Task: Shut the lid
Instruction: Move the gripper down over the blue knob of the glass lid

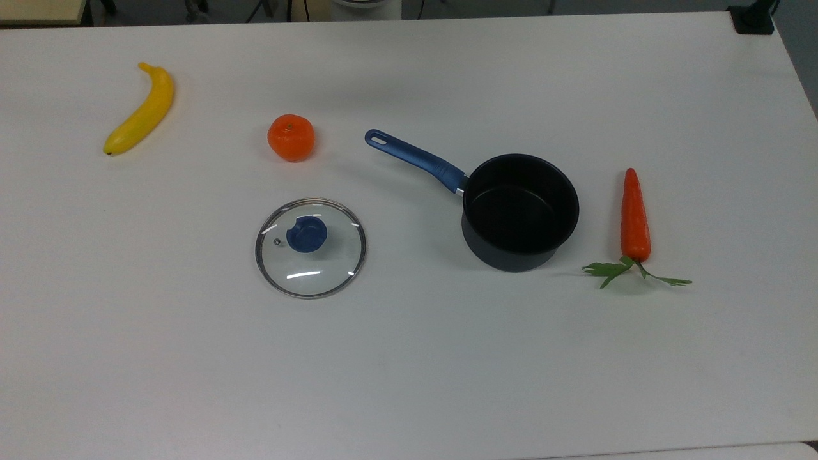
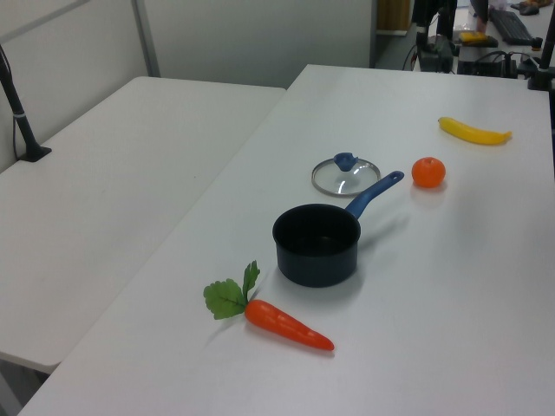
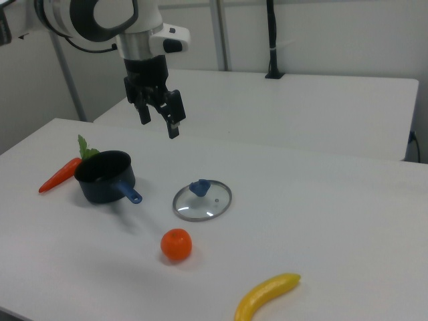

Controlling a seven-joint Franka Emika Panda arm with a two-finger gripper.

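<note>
white table (image 1: 409, 370): lid (image 1: 310, 248) flat between orange (image 1: 291, 137), saucepan (image 1: 519, 212); pincer (image 3: 159, 123) spread above.

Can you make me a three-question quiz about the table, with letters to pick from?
1. Where is the lid?
A. On the pan
B. Flat on the table beside the pan
C. In the gripper

2. What colour is the pan handle?
A. Blue
B. Red
C. Yellow

3. How is the gripper?
A. Shut on the lid
B. Shut on the carrot
C. Open, holding nothing

Answers:
1 B: in the top view the lid lies on the table to the top view's left of the pan, apart from it.
2 A: the long handle is blue, like the lid's knob.
3 C: in the right view the fingers stand apart in the air above the table, with nothing between them.
</note>
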